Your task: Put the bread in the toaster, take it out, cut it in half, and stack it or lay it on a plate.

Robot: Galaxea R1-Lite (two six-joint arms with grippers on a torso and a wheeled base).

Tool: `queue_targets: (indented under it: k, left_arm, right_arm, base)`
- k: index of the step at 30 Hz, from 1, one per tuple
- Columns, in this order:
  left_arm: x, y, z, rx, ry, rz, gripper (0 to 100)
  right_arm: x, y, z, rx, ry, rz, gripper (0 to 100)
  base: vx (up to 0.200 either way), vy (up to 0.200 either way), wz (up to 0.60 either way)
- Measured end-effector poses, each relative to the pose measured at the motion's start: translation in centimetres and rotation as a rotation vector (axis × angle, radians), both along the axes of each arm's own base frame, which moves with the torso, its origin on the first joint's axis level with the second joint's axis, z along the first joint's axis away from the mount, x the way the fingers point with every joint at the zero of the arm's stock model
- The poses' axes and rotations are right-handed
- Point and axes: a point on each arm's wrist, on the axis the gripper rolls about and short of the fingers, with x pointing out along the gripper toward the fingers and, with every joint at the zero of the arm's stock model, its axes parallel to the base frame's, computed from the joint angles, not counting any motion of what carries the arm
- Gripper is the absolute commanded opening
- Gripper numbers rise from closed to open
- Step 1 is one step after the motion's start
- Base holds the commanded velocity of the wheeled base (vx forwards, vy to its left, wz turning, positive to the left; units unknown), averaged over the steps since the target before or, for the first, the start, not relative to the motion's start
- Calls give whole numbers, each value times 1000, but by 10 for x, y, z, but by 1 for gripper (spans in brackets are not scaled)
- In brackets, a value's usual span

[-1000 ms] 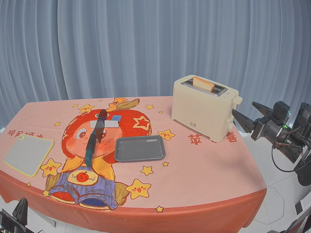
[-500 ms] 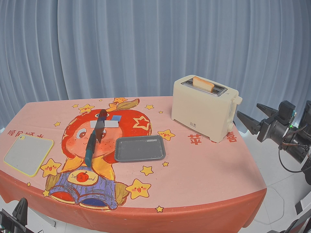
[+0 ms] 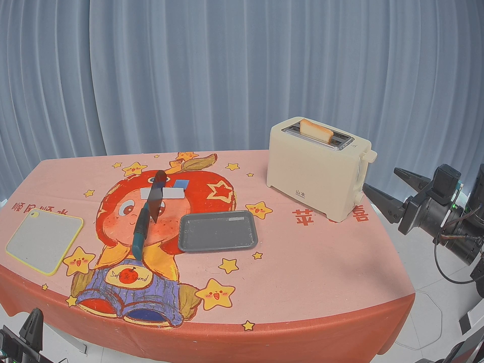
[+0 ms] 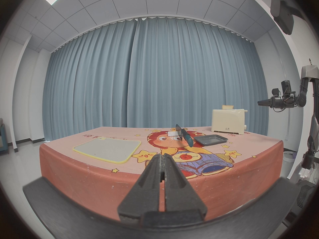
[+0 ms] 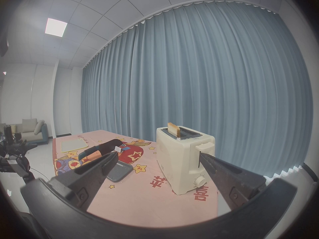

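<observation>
Right gripper (image 3: 379, 178): jaws spread wide, holding nothing, off the right edge of the pink cartoon-print table (image 3: 312, 273). It is near the end face of the cream two-slot toaster (image 3: 315, 170) but not touching it.

The right wrist view adds that face's lever (image 5: 205, 146) and dial (image 5: 199, 181). The head view looks into the slots from above: one holds the browned bread slice (image 3: 316, 130) upright, with its top edge above the rim.

Left gripper (image 4: 163, 158): jaws pressed together, low before the table's near left corner.

Mid-table lies the dark grey rectangular plate (image 3: 218, 231). The teal-handled knife (image 3: 143, 225) sits just beside it.
</observation>
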Motion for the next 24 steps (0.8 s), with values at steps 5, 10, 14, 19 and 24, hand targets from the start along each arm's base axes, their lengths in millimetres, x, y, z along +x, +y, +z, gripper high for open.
queue_targets:
  k: [5,10,14,19,24]
  left_arm:
    - [0,0,0,0,0,0,0]
    - [0,0,0,0,0,0,0]
    - [0,0,0,0,0,0,0]
    - [0,0,0,0,0,1,0]
    - [0,0,0,0,0,0,0]
  right_arm:
    - [3,-5,2,-11,-6,-20,100]
    - [10,-11,5,-42,35,-35,100]
    - [16,-13,13,-36,28,-17,100]
    - [20,-14,18,-39,47,-19,100]
    - [24,-14,24,-41,54,-23,100]
  base:
    - [0,0,0]
    - [0,0,0]
    - [0,0,0]
    - [0,0,0]
    - [0,0,0]
